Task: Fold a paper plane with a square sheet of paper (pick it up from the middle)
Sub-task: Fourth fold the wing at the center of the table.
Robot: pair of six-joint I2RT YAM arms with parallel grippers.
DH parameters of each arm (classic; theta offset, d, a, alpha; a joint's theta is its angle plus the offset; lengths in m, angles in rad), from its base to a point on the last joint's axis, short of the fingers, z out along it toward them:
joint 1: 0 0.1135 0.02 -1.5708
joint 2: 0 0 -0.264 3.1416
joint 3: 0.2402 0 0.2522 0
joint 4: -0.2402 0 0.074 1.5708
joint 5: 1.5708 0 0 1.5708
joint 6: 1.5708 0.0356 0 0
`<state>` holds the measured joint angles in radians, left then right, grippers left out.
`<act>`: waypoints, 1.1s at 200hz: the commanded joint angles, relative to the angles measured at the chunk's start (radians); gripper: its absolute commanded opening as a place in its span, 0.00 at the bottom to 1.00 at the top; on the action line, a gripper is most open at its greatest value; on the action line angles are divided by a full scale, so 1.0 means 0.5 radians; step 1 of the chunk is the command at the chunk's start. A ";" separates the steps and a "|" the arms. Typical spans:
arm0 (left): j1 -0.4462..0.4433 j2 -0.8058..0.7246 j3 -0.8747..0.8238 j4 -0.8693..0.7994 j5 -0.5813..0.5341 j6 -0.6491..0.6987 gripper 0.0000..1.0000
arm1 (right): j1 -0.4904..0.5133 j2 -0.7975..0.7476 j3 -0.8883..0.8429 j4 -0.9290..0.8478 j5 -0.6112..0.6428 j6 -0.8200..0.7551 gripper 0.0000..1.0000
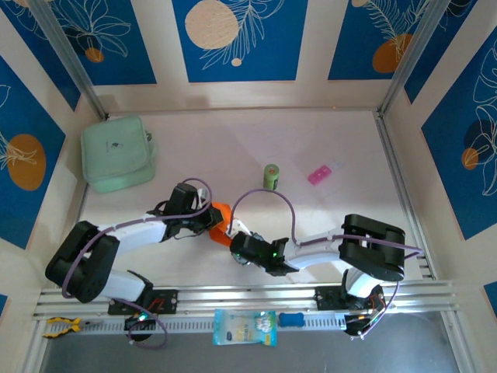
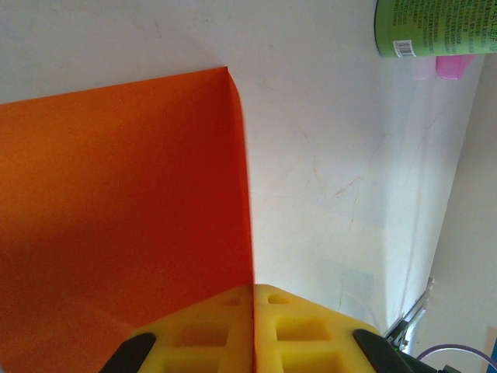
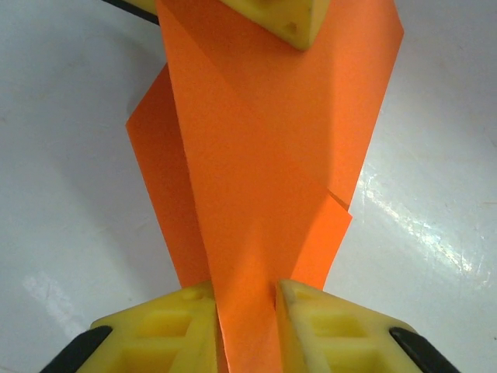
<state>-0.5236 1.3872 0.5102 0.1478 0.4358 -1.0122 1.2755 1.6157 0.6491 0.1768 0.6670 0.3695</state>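
The square sheet of paper is bright orange, partly folded, and held up between both arms near the table's middle front. My left gripper is shut on it. In the left wrist view the yellow fingertips pinch the paper's edge, and one sheet face stands upright to the left. My right gripper comes from the opposite side. Its yellow jaws stand slightly apart, with a creased flap of the paper running between them. The left gripper's finger shows at the paper's far end.
A small green can stands just beyond the paper, with a pink packet to its right. A mint-green pouch lies at the back left. A blue-and-white packet sits on the front rail. Walls close in both sides.
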 commanded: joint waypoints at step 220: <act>-0.014 0.002 0.036 -0.052 -0.037 0.027 0.08 | 0.013 0.008 0.041 -0.020 0.013 0.072 0.16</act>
<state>-0.5243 1.3872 0.5102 0.1474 0.4332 -1.0122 1.2762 1.6253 0.6544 0.1642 0.6804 0.3805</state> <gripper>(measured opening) 0.078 0.169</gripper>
